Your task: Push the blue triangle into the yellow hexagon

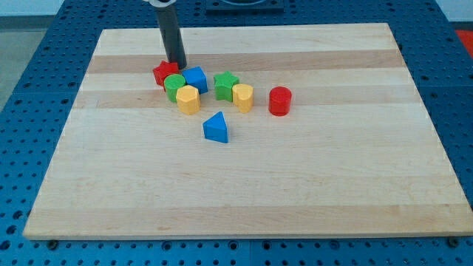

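Pale wooden board (244, 185), made of glued planks, lies on a blue perforated table (29, 89) that shows around all its edges. No brand, label or writing can be read anywhere on the board, the blocks or the rod.

Starting at the view's left, a red star-shaped block (162, 72) sits near the board's top-left area. My tip (177, 65), the lower end of the straight dark rod (170, 33), stands just at that red star's right side, above the green cylinder block (174, 86) and beside the top-left of the blue cube block (196, 78); whether it touches any of them cannot be told. The rod carries no claw, so there is nothing to be apart, together or clamped.

Below the blue cube, the yellow hexagon block (188, 99) touches the green cylinder on its right. The blue triangle block (216, 127) lies alone toward the view's bottom, near the hexagon's lower right but apart from it.

Further right, a green star-shaped block (225, 85) stands just beside a yellow rounded block (242, 97), whose exact shape is unclear. A red cylinder block (280, 100) stands apart at the cluster's right end.
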Controlling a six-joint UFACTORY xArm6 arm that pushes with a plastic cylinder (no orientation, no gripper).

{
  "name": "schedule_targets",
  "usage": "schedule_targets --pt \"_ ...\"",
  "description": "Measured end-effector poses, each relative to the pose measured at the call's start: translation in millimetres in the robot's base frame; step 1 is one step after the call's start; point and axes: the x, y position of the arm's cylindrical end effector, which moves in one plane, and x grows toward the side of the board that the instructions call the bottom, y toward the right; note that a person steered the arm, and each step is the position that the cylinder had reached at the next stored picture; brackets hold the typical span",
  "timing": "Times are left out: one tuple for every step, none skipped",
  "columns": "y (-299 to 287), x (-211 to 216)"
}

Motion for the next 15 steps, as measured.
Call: schedule_targets --pt "4 -10" --pt "-23 -17" --pt "-91 -17" --pt "-166 -3" --pt "-175 25" --pt "-170 32" --pt "-169 89" --pt "-143 156" --pt "-87 189" --pt "-33 193" --pt "21 193" --pt "55 187" --pt "90 182" --pt "117 176" --pt "126 166"
